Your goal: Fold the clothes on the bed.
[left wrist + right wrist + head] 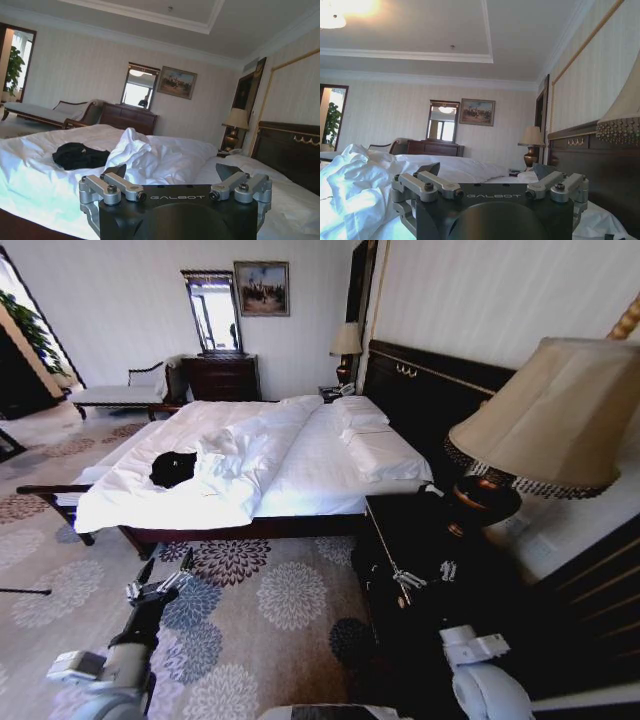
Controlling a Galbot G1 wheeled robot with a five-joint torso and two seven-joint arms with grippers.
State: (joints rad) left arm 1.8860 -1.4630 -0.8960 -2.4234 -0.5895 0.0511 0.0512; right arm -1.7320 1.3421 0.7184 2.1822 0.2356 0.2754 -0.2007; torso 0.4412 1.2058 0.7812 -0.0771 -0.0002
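One black T-shirt (173,469) lies crumpled on the bed (310,475), near its foot end beside the bunched white duvet (235,465); its direction is unclear. Left gripper (160,577) hovers over the carpet and right gripper (425,573) over the dark nightstand, both wide open and empty.

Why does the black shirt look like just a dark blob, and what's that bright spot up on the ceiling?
Head view: the T-shirt lies far off and dark on the white bed, so no detail shows. Right wrist view: a ceiling light glares, washing out that corner.
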